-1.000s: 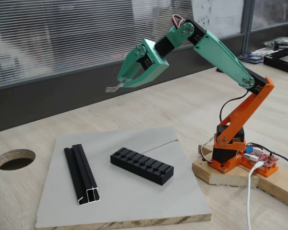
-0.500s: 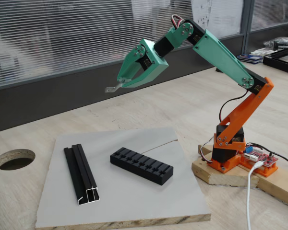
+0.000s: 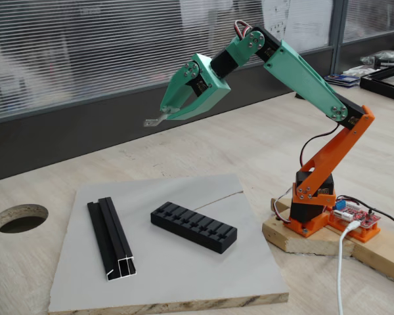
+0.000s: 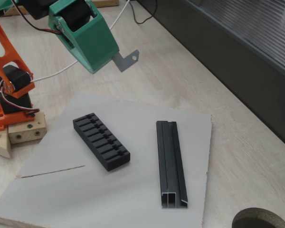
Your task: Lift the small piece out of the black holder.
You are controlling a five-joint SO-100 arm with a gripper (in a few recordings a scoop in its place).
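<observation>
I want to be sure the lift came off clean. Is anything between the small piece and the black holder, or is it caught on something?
Nothing visible. The small piece is clamped in the gripper, high in open air above the grey board. The black holder lies on the board below, apart from the piece, as does the black rail.

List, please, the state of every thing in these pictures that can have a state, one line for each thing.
Green end effector: raised above the table, shut on the small piece.
Small flat grey metal piece: held in the air, out of the holder.
Long black slotted holder block: lying flat on the grey board, slots up, visible slots empty.
Black grooved rail profile: lying flat on the board, apart from the holder.
Grey board: flat on the wooden table.
</observation>
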